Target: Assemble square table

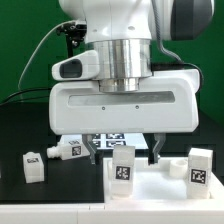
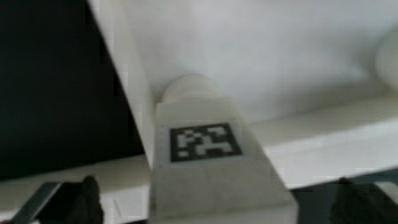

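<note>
Closest to my wrist camera are the dark fingertips (image 2: 71, 200) of the gripper (image 2: 214, 205), standing wide apart and clamped on nothing; a white leg (image 2: 210, 140) rises upright in the gap, and no pad seems to touch it. In the exterior view that leg stands at lower centre on the square table's slab (image 1: 160, 195), which fills the lower right of the frame; whether it sits in a socket I cannot tell. A second leg (image 1: 200, 168) stands at far right, a third leg (image 1: 33, 165) and a fourth leg (image 1: 68, 150) rest at centre left on the black table (image 1: 25, 125), near the marker board (image 1: 105, 143). I judge the legs light, stiff and smooth, so I would pinch across the flat sides, squarely, at mid height
</note>
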`<state>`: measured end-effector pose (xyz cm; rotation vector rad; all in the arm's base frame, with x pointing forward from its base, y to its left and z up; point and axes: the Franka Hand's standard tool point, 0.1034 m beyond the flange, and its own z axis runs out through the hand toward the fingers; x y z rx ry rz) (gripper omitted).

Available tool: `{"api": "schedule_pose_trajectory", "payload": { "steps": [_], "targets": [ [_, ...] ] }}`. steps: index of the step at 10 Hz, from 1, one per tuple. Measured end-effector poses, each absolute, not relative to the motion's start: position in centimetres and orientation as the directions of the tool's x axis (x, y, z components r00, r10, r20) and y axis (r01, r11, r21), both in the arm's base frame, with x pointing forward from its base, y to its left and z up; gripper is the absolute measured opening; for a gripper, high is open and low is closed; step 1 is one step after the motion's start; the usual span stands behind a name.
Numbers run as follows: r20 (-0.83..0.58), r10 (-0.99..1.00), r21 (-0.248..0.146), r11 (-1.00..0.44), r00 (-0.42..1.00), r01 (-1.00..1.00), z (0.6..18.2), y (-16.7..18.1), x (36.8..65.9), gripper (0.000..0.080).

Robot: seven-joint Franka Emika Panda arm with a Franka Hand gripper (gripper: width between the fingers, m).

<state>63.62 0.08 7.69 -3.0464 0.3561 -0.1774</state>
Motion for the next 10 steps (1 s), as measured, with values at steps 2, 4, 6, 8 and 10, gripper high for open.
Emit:
{"api": "schedule_pose_trajectory", "payload": {
  "steps": [2,4,6,8,10],
  "targets": [
    [0.103,-0.279,-0.087,-0.959,0.955,-0.271,7.7,0.1,63.6,0.0376],
    [0.085,-0.49,-0.107,-0.87,0.868,-0.481,7.8,-0.5,63.7,0.0287],
    [0.054,-0.712,-0.128,-0.7,0.7,-0.703,7.9,-1.1,63.7,0.0287],
    [0.005,-0.885,-0.149,-0.461,0.466,-0.874,7.5,-0.7,63.4,0.0287],
    [-0.071,-0.986,-0.153,-0.139,0.151,-0.978,7.4,-0.1,63.2,0.0287]
  ]
}}
